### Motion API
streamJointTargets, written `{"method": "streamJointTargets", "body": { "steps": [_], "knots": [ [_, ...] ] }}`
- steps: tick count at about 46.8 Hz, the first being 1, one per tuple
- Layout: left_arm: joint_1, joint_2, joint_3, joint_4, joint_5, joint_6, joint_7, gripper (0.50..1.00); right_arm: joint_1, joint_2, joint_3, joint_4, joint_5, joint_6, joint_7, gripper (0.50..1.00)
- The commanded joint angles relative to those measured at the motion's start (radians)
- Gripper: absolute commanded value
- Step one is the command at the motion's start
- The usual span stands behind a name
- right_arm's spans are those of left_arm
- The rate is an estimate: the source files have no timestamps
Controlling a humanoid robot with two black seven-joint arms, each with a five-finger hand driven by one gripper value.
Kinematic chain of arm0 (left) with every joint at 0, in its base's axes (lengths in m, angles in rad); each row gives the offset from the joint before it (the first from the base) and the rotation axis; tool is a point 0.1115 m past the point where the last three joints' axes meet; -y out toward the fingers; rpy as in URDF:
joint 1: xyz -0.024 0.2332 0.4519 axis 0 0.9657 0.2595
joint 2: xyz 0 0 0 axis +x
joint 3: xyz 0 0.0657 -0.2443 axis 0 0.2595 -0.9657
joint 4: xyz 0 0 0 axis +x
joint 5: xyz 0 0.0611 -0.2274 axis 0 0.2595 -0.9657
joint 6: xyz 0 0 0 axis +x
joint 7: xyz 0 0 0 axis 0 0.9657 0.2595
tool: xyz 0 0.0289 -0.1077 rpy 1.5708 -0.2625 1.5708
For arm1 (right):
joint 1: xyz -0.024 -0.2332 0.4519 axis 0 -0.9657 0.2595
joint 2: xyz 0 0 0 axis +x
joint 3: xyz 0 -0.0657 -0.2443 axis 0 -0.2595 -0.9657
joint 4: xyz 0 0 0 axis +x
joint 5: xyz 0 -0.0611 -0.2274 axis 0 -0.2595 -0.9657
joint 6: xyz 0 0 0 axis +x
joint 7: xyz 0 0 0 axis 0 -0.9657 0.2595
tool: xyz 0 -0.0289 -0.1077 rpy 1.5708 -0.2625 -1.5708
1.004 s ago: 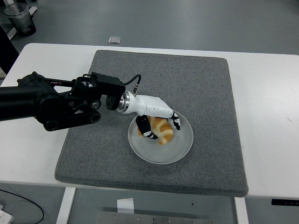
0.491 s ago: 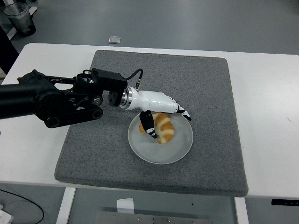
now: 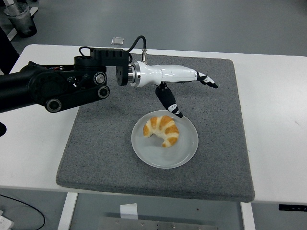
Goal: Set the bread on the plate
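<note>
A golden croissant (image 3: 162, 130) lies on the grey round plate (image 3: 184, 151), toward its upper left. My left hand (image 3: 194, 93) hovers above and behind the plate, white with black fingertips, open and holding nothing. Its fingers (image 3: 207, 80) stretch out to the right and the thumb (image 3: 170, 102) points down toward the croissant without touching it. The black left arm (image 3: 53, 91) comes in from the left edge. My right arm is out of the picture.
The plate sits on a dark grey mat (image 3: 201, 86) that covers the middle of the white table (image 3: 273, 120). A clear cup (image 3: 20, 18) stands on the floor at the top left, and a small grey item (image 3: 117, 40) lies beyond the table's far edge.
The left hand has let go of the croissant, spread its fingers, and risen up and back away from the plate. The croissant stays on the plate.
</note>
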Motion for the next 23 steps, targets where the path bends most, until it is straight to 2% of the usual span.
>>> {"method": "streamJointTargets", "body": {
  "steps": [1,12,23],
  "knots": [
    [0.000,0.007,-0.029,0.006,-0.069,0.000,0.002,0.996,0.000,0.000,0.001,0.000,0.000,0.000,0.000,0.932],
    [0.017,0.024,-0.122,0.067,-0.276,0.005,0.002,0.999,0.000,0.000,0.000,0.000,0.000,0.000,0.000,0.932],
    [0.023,0.060,-0.156,0.138,-0.632,0.006,0.002,1.000,0.000,0.000,0.000,0.000,0.000,0.000,-0.002,0.932]
  ]
}}
